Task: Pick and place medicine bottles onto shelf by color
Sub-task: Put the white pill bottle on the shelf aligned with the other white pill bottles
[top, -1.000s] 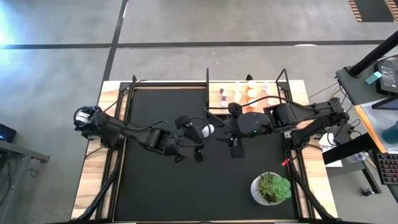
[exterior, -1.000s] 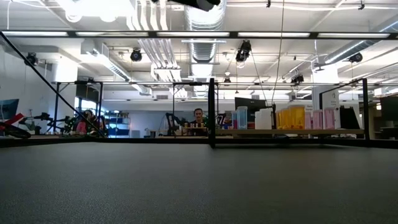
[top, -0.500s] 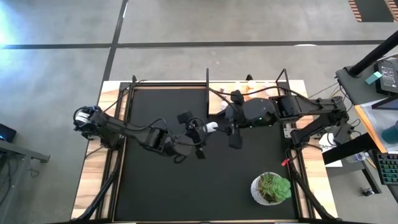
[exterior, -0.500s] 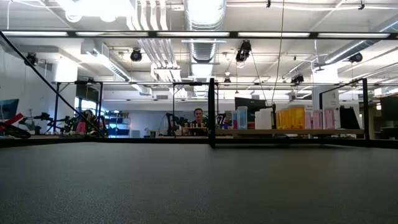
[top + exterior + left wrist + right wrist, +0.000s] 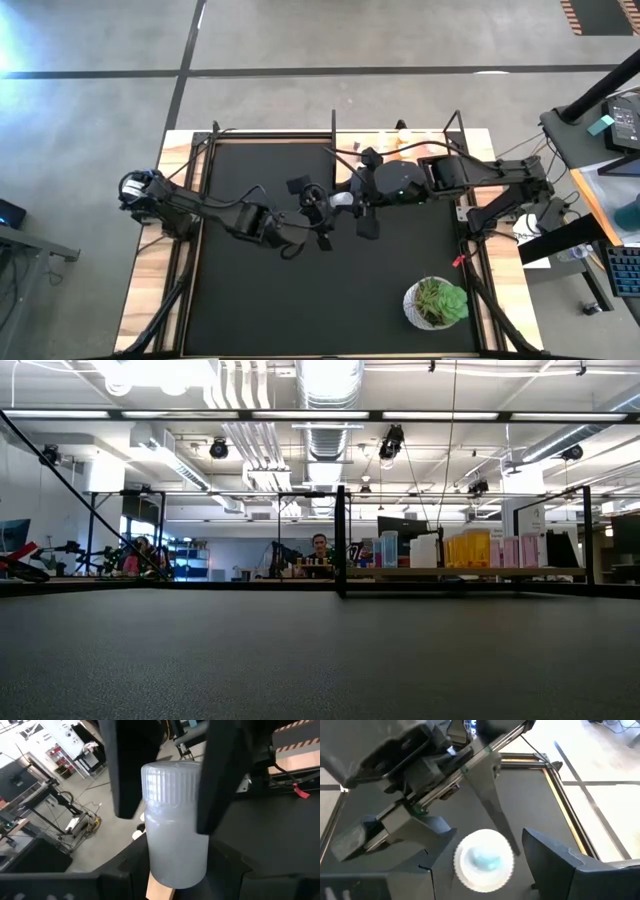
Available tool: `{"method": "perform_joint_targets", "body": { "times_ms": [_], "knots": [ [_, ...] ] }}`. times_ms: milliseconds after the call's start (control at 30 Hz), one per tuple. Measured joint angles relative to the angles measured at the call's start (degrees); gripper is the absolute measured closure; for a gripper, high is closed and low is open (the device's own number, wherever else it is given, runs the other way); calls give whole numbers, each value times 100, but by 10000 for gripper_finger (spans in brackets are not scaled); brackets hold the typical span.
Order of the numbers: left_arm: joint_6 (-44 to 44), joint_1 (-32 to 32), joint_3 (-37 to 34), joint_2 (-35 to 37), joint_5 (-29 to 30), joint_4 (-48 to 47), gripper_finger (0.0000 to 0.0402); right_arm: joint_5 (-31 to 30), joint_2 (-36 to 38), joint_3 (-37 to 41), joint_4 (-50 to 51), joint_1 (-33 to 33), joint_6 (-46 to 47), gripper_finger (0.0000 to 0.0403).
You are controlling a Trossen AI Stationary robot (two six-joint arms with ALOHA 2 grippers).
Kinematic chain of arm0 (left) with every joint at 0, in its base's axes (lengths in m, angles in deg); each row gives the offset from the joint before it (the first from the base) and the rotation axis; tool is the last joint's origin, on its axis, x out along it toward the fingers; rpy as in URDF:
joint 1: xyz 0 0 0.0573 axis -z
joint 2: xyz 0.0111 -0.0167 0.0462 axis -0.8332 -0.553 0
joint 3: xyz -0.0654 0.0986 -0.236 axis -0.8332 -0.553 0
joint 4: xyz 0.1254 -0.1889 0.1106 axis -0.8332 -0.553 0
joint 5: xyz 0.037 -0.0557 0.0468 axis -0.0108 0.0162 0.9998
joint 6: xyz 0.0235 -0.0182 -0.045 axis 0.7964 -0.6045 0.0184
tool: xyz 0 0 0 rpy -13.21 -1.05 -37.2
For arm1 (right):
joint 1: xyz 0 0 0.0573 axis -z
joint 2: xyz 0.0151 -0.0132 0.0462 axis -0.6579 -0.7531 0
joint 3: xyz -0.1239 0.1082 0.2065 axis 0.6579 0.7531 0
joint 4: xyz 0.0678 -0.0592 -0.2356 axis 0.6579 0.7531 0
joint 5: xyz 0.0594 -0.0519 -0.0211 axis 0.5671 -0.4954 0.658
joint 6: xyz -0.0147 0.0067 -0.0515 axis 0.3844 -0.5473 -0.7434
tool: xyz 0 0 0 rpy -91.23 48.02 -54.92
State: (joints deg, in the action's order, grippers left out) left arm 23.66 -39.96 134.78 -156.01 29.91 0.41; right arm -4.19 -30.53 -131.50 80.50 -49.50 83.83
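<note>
A white medicine bottle (image 5: 343, 201) with a ribbed white cap (image 5: 170, 782) hangs over the middle of the black mat (image 5: 250, 300). My left gripper (image 5: 330, 207) is shut on it. My right gripper (image 5: 353, 197) is open. Its two fingers (image 5: 131, 770) stand on either side of the cap; I cannot tell whether they touch it. The cap's top (image 5: 484, 858) faces the right wrist camera. The light-wood shelf (image 5: 470, 572) stands at the far right of the table. White (image 5: 425, 550), orange (image 5: 468, 549) and pink (image 5: 520, 550) bottles stand on it. My left gripper pinches the white bottle's body (image 5: 156, 865), toward its bottom end, between its two fingers. The fingers come about level from the table's left. The bottle lies nearly level, its cap toward the table's right, lifted clear of the mat.
A green potted plant (image 5: 436, 302) stands on the mat at the near right. The shelf's thin black posts (image 5: 340, 540) rise at the far edge, and my right arm (image 5: 480, 180) reaches over the shelf. People show in the room beyond the table.
My right gripper has moved toward the table's left until its fingers flank the cap of the bottle in my left gripper. My left gripper has rolled at the wrist, and the bottle has turned with it and stayed clear of the mat.
</note>
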Motion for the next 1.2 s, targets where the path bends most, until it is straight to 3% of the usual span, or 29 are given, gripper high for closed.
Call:
{"method": "perform_joint_targets", "body": {
  "times_ms": [233,600,833,1200],
  "knots": [
    [-20,2,0,0,29,-19,263,1,-8,0,38,-11,30,200],
    [-377,2,-4,0,20,-21,263,-28,1,0,169,-11,183,274],
    [-598,2,-7,0,-160,21,253,-4,10,0,182,-11,333,267],
    [-598,-8,-7,0,-277,53,192,-25,103,4,628,74,587,267]
  ]
}}
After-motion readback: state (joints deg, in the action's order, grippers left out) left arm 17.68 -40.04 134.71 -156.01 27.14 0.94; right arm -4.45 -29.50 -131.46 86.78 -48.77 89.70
